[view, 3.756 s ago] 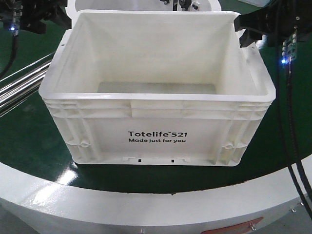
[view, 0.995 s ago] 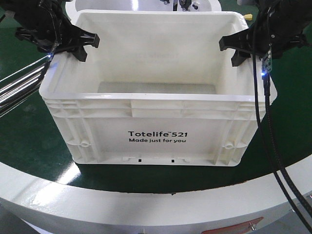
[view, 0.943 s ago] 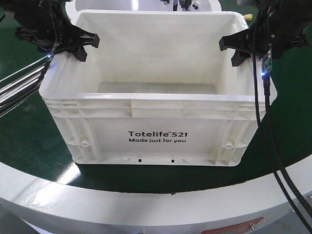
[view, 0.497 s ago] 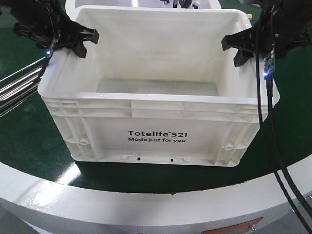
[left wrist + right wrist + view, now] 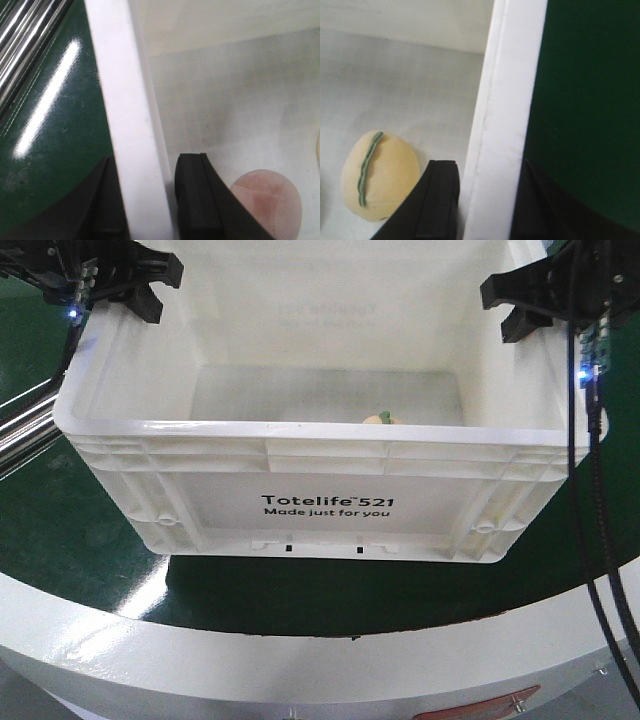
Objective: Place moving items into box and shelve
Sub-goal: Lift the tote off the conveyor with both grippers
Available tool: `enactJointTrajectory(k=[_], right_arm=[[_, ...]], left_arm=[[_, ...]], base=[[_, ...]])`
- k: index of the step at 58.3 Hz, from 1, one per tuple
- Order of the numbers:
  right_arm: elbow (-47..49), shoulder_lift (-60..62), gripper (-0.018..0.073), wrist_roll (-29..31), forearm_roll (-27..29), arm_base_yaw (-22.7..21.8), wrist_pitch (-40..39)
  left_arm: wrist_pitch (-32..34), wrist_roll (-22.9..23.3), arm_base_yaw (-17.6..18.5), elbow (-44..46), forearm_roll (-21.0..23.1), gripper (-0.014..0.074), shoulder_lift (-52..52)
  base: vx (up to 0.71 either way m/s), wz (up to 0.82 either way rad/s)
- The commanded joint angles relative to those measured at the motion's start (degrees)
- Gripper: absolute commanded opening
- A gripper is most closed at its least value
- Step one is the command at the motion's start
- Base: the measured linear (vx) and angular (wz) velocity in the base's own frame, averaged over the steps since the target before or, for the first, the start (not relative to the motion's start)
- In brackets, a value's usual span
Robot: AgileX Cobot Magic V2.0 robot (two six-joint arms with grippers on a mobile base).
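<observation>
Green desk [image 5: 50, 525] shows left and right of the box [image 5: 320, 452]; left gripper [image 5: 146, 192] and right gripper [image 5: 487, 200] each pinch a side rim, seemingly firmly; pinkish ball [image 5: 267, 205], cream ball [image 5: 380, 175] inside.

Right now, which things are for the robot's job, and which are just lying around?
For the job: white box; pinkish ball and cream ball inside it; left gripper and right gripper, clamped on its side rims.

Just there: shiny metal rails; black cables; green tabletop.
</observation>
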State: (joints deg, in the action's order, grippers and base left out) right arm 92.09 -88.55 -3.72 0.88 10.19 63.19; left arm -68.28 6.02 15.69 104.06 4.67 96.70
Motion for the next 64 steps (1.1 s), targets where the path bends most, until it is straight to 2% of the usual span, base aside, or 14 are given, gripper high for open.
enactJointTrajectory(k=[1,16,36,53,64], right_arm=[[2.27,5.41,-0.0008,2.61,-0.88,-0.63,-7.21],[2.27,9.36,-0.0008,3.02,2.65,-0.63,-9.62],[2.27,12.18,-0.0006,3.17,5.28,-0.63,-9.64],[2.27,14.79,-0.0004,3.72,5.15,-0.63,-10.17],[2.27,15.63,-0.0004,3.41,5.27,-0.63,-11.46]], left_arm=[[4.45,-0.52,-0.07,2.46,-1.88,-0.0004,-5.02],[4.27,-0.58,0.24,2.46,1.17,-0.0004,-8.36],[6.04,-0.58,3.76,2.46,0.97,-0.0004,-12.69],[5.98,-0.57,3.93,2.48,-1.62,-0.0004,-14.38],[6.70,-0.57,3.93,2.52,-1.70,-0.0004,-15.12]], base=[[0.00,0.00],[0.00,0.00],[0.00,0.00],[0.00,0.00],[0.00,0.00]])
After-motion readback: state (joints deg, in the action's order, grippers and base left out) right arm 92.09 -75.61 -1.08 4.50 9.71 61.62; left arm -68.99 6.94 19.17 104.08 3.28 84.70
